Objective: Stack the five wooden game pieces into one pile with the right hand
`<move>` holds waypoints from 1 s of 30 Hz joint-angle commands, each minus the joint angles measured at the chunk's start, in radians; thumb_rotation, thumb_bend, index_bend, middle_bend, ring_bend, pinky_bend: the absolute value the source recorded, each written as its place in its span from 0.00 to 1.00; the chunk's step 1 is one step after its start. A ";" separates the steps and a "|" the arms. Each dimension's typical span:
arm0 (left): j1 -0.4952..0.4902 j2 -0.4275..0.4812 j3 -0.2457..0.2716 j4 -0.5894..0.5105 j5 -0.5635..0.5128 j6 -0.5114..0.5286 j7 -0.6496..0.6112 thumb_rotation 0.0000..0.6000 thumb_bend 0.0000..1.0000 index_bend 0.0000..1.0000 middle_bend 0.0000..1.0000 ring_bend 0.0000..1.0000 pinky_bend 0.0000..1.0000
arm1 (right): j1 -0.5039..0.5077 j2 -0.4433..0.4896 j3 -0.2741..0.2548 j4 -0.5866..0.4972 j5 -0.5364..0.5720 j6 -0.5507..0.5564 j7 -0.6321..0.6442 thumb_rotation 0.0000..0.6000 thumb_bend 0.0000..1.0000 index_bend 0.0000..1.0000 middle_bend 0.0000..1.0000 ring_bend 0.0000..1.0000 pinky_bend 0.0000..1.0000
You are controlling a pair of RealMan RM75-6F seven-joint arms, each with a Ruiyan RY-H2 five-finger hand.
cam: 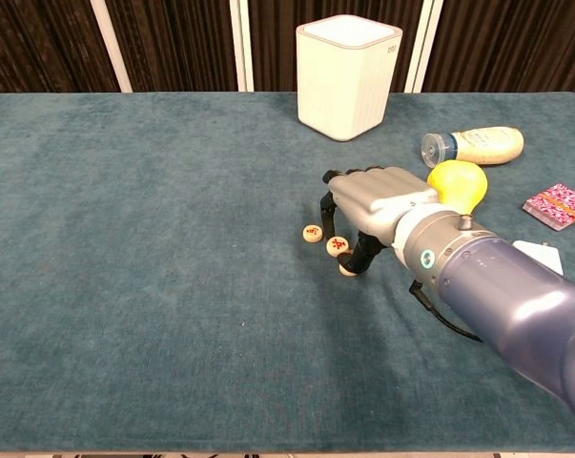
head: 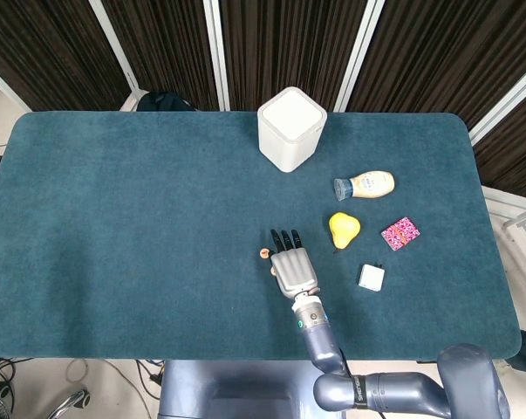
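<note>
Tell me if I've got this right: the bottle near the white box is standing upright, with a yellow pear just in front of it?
Not quite. The bottle lies on its side, cap end pointing toward the white box, as the head view shows. The rest holds: the yellow pear sits just in front of it.
</note>
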 commanded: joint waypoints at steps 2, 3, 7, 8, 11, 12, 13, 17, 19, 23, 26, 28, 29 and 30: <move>0.001 0.000 -0.001 0.000 0.000 0.003 0.000 1.00 0.15 0.05 0.00 0.00 0.09 | -0.002 0.006 -0.004 -0.005 -0.001 0.004 -0.001 1.00 0.44 0.49 0.00 0.00 0.00; 0.001 0.000 -0.001 0.001 -0.001 0.003 0.000 1.00 0.15 0.05 0.00 0.00 0.09 | -0.003 0.008 -0.005 -0.006 0.000 0.005 -0.002 1.00 0.44 0.49 0.00 0.00 0.00; 0.001 0.000 -0.002 0.001 -0.003 0.002 0.001 1.00 0.15 0.05 0.00 0.00 0.09 | -0.006 0.018 -0.008 -0.012 0.005 0.003 0.002 1.00 0.44 0.49 0.00 0.00 0.00; 0.001 0.000 -0.002 0.000 -0.004 0.002 0.002 1.00 0.15 0.05 0.00 0.00 0.09 | -0.008 0.021 -0.008 -0.013 0.005 0.002 0.006 1.00 0.44 0.49 0.00 0.00 0.00; 0.002 0.000 -0.002 0.000 -0.005 0.003 0.004 1.00 0.15 0.05 0.00 0.00 0.09 | -0.011 0.028 -0.014 -0.014 0.004 -0.002 0.011 1.00 0.44 0.49 0.00 0.00 0.00; 0.002 0.000 -0.002 0.000 -0.005 0.003 0.004 1.00 0.15 0.05 0.00 0.00 0.09 | -0.012 0.029 -0.015 -0.014 0.004 -0.002 0.013 1.00 0.44 0.49 0.00 0.00 0.00; 0.002 0.000 -0.002 -0.001 -0.005 0.004 0.004 1.00 0.15 0.05 0.00 0.00 0.09 | -0.013 0.030 -0.018 -0.014 0.004 -0.003 0.015 1.00 0.44 0.49 0.00 0.00 0.00; 0.002 0.000 -0.002 -0.001 -0.005 0.004 0.005 1.00 0.15 0.05 0.00 0.00 0.09 | -0.016 0.034 -0.024 -0.010 0.003 -0.008 0.023 1.00 0.44 0.49 0.00 0.00 0.00; 0.002 0.000 -0.002 -0.001 -0.005 0.004 0.005 1.00 0.15 0.05 0.00 0.00 0.09 | -0.017 0.037 -0.027 -0.008 0.000 -0.009 0.026 1.00 0.44 0.49 0.00 0.00 0.00; 0.002 0.000 -0.002 -0.001 -0.006 0.004 0.006 1.00 0.15 0.05 0.00 0.00 0.09 | -0.019 0.039 -0.031 -0.007 -0.003 -0.010 0.032 1.00 0.44 0.49 0.00 0.00 0.00; 0.002 0.000 -0.003 -0.001 -0.005 0.005 0.006 1.00 0.15 0.05 0.00 0.00 0.09 | -0.019 0.037 -0.032 -0.003 -0.005 -0.012 0.035 1.00 0.44 0.49 0.00 0.00 0.00; 0.002 0.000 -0.003 -0.001 -0.005 0.005 0.006 1.00 0.15 0.05 0.00 0.00 0.09 | -0.019 0.037 -0.033 -0.002 -0.006 -0.012 0.036 1.00 0.44 0.49 0.00 0.00 0.00; 0.002 0.000 -0.003 -0.002 -0.005 0.005 0.006 1.00 0.15 0.05 0.00 0.00 0.09 | -0.019 0.038 -0.034 -0.002 -0.006 -0.013 0.036 1.00 0.44 0.49 0.00 0.00 0.00; 0.002 0.000 -0.003 -0.001 -0.006 0.005 0.007 1.00 0.15 0.05 0.00 0.00 0.09 | -0.019 0.039 -0.035 -0.002 -0.007 -0.012 0.036 1.00 0.44 0.49 0.00 0.00 0.00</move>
